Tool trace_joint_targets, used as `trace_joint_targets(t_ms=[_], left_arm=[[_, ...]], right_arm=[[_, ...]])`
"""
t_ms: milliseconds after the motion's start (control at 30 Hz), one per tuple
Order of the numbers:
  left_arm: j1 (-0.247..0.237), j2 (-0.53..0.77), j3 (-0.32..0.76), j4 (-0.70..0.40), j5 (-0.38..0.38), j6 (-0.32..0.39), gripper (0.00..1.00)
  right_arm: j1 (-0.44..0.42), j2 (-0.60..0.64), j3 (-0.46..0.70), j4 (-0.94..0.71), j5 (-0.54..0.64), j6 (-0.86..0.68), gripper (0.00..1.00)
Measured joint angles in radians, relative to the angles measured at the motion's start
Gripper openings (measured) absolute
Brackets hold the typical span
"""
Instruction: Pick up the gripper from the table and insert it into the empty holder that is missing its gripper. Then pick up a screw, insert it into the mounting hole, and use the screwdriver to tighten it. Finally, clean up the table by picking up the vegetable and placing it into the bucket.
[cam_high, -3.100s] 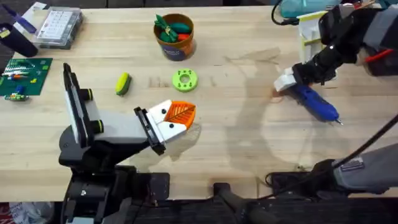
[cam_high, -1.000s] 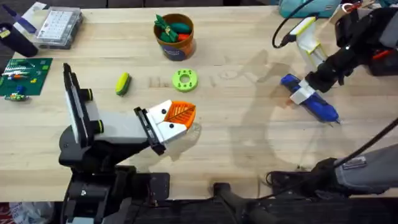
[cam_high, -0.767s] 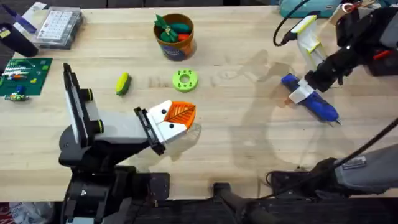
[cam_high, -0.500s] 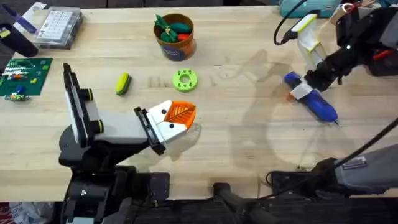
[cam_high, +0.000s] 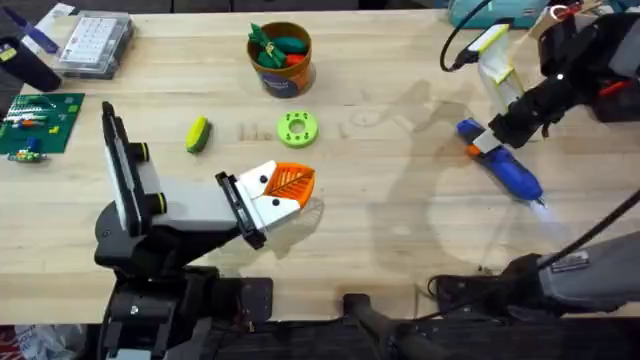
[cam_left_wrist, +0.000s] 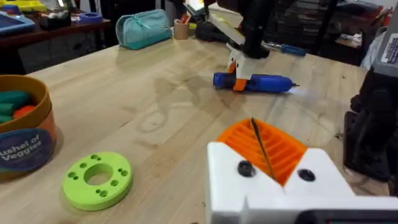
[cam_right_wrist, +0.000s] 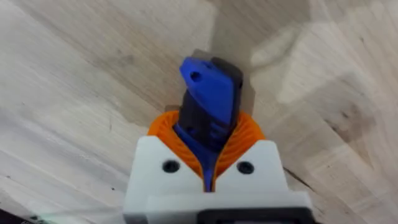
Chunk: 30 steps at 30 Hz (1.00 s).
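Between the right gripper's (cam_high: 484, 143) white-and-orange fingers sits the rear part of the screwdriver (cam_high: 503, 163), the pads closed against its blue body; the tool lies on the table (cam_high: 400, 250) with its thin bit pointing away from the jaws. From the right wrist, the screwdriver's blue butt end (cam_right_wrist: 208, 93) stands up just beyond the pads, pinched between them. The left gripper (cam_high: 283, 192) rests low on the table with its orange ribbed pads pressed together on nothing. Just to the left of those closed jaws lies a lime-green ring (cam_high: 296, 128), with the vegetable (cam_high: 197, 134) off to one side of it. Farther past the ring stands the bucket (cam_high: 281, 58), holding toy vegetables.
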Motion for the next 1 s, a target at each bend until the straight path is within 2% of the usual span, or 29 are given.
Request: trace_joint_targets(t_ms=[167, 467, 767, 1000], left_arm=[[0.0, 0.0, 0.0, 0.0, 0.0, 0.0, 0.012], [0.0, 0.0, 0.0, 0.0, 0.0, 0.0, 0.012], [0.0, 0.0, 0.0, 0.0, 0.0, 0.0, 0.012], [0.0, 0.0, 0.0, 0.0, 0.0, 0.0, 0.012]], right_arm=[[0.0, -0.024, 0.0, -0.026, -0.001, 0.008, 0.028], [0.016, -0.192, 0.006, -0.053, -0.029, 0.127, 0.028], [0.117, -0.351, 0.026, -0.105, -0.1, 0.163, 0.028], [0.198, -0.469, 0.063, -0.122, -0.112, 0.226, 0.028]])
